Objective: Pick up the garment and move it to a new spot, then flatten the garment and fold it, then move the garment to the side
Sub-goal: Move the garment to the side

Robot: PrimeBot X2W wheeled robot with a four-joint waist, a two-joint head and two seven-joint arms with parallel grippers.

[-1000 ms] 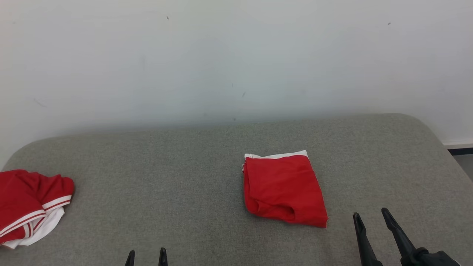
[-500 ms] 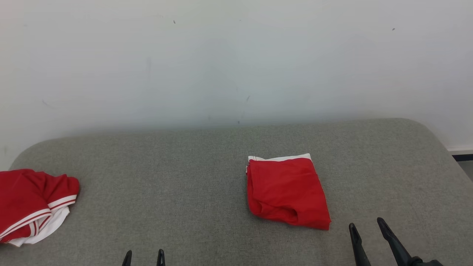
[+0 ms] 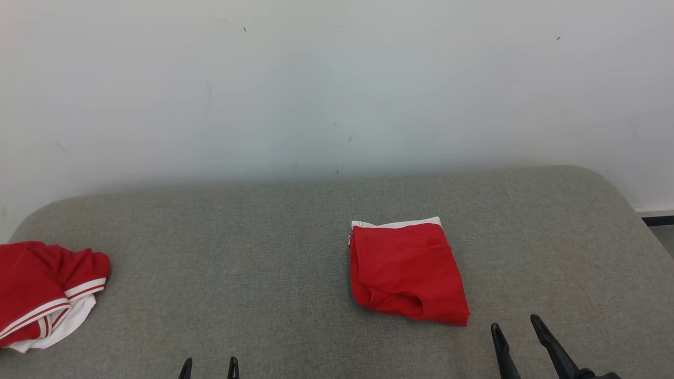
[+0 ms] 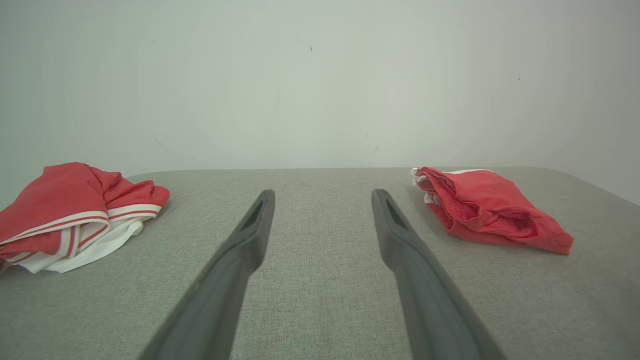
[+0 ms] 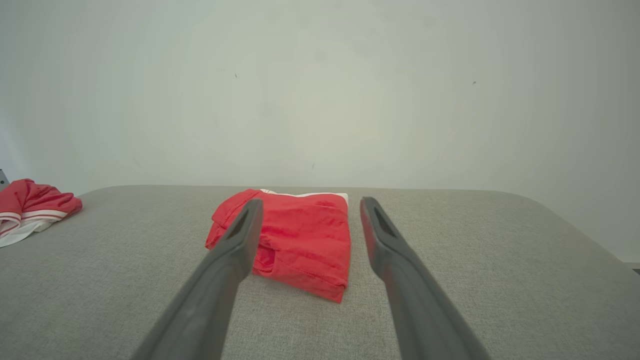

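Grey fabric surface (image 3: 263, 252) meets a white wall (image 3: 337, 95); left gripper (image 3: 210, 362) and right gripper (image 3: 514, 323) gape empty.

A big white wall (image 3: 337, 79) fills the top half of the frame. It is plain, with a few tiny dark specks (image 3: 244, 29) near the upper left and upper right. Below it, a table (image 3: 263, 252) covered in soft grey cloth, with round corners, spreads across the lower half. The light is soft and even. At the far right edge, a white strip (image 3: 655, 211) runs along the bottom of the wall. Under it is a dark band (image 3: 659, 220), then a bit of grey floor (image 3: 665, 239).
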